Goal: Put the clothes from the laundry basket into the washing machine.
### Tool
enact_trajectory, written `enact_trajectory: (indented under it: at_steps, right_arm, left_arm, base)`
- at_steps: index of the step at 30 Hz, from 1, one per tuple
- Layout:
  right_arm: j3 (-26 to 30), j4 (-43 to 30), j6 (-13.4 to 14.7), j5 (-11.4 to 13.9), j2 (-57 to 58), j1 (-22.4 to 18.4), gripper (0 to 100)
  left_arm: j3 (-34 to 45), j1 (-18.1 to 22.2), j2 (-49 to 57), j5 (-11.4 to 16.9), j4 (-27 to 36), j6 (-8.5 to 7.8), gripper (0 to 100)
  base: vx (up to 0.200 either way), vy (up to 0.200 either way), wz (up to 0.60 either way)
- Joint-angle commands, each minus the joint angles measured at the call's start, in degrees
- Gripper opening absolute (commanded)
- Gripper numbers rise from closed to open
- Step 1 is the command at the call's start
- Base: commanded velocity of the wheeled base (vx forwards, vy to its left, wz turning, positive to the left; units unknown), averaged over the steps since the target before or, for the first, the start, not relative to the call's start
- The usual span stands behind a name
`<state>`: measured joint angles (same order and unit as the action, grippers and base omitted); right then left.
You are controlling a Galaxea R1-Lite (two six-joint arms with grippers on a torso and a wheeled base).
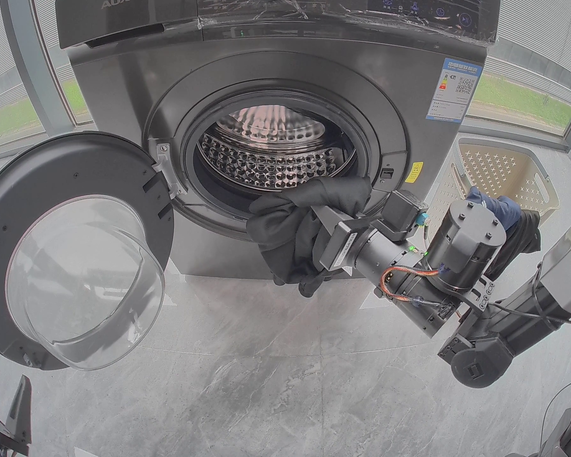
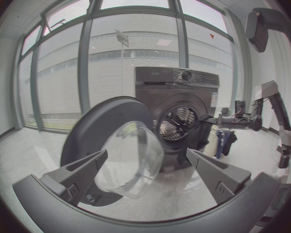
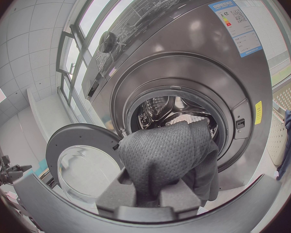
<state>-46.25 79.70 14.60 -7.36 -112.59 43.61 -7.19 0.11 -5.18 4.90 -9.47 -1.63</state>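
A grey front-loading washing machine point(image 1: 279, 65) stands with its round door point(image 1: 76, 242) swung open to the left. My right gripper point(image 1: 320, 239) is shut on a black garment point(image 1: 292, 223), which drapes over the lower lip of the drum opening point(image 1: 273, 150) and hangs down the front. The right wrist view has the same black garment point(image 3: 166, 154) bunched between the fingers point(image 3: 119, 193), just before the drum point(image 3: 166, 109). A beige laundry basket point(image 1: 507, 172) stands to the machine's right with blue and dark clothes point(image 1: 507, 214) over its rim. My left gripper point(image 2: 145, 160) is open, low and well back from the machine point(image 2: 177, 94).
The open door point(image 2: 119, 146) with its clear glass bowl juts into the floor space left of the machine. Grey tiled floor point(image 1: 254, 369) lies in front. Large windows point(image 2: 132, 55) stand behind the machine.
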Motion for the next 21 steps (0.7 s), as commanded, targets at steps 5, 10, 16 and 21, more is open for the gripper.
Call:
enact_trajectory:
  at_steps: [5,10,16,21]
  right_arm:
    - [-7.36,0.01,0.07,2.53,-3.07,-0.10,0]
    - [-10.26,0.01,0.51,2.44,-4.04,-0.36,0]
    - [-11.32,1.16,0.95,1.83,-5.44,-0.54,0]
    - [-11.14,1.60,0.95,1.74,-5.53,-0.54,0]
  left_arm:
    - [-3.53,-4.77,-33.75,22.08,-5.12,0.40,100]
    - [-4.94,-11.36,-47.82,24.10,-14.17,0.32,100]
    - [-5.55,-20.32,-65.66,21.64,-29.11,1.28,100]
    - [-8.63,-24.72,-77.61,18.39,-37.37,2.95,100]
  base:
    - [0.000,0.000,0.00]
    - [0.000,0.000,0.00]
    - [0.000,0.000,0.00]
    - [0.000,0.000,0.00]
